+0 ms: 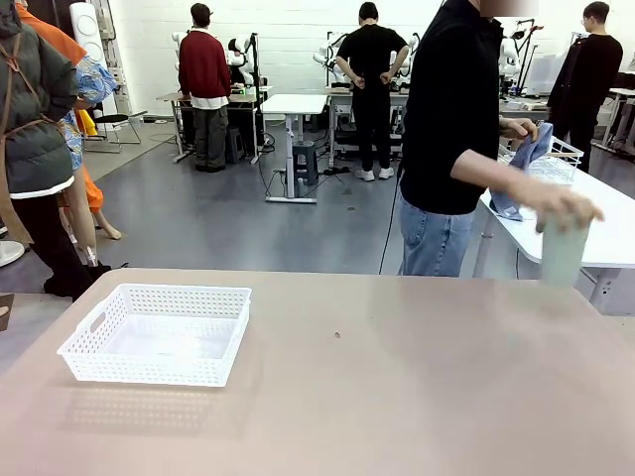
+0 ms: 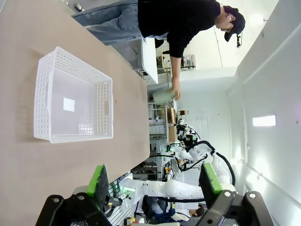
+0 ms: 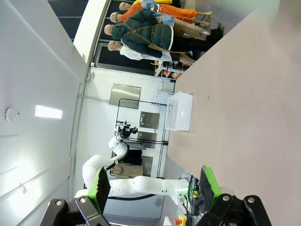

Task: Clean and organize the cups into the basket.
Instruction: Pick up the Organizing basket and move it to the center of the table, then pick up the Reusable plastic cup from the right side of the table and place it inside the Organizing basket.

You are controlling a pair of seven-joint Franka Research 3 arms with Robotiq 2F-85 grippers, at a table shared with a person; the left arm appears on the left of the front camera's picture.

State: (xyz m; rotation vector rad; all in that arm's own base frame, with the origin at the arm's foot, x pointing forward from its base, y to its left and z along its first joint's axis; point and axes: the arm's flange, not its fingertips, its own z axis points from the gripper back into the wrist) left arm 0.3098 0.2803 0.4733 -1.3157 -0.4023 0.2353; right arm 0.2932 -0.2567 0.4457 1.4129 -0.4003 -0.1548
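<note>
A white perforated basket (image 1: 157, 335) sits on the tan table's left part, with nothing in it; it also appears in the left wrist view (image 2: 74, 98) and far off in the right wrist view (image 3: 179, 111). At the table's far right a person's hand holds a pale mint green cup (image 1: 564, 250) upright by its top, just above the table edge; the cup shows small in the left wrist view (image 2: 163, 95). My left gripper (image 2: 154, 183) is open, well away from the basket. My right gripper (image 3: 155, 181) is open and held up, pointing sideways.
The person in a black shirt (image 1: 452, 109) stands at the far right edge holding a blue cloth (image 1: 524, 164) in the other hand. A white side table (image 1: 615, 233) with a wire basket (image 1: 556, 159) stands behind.
</note>
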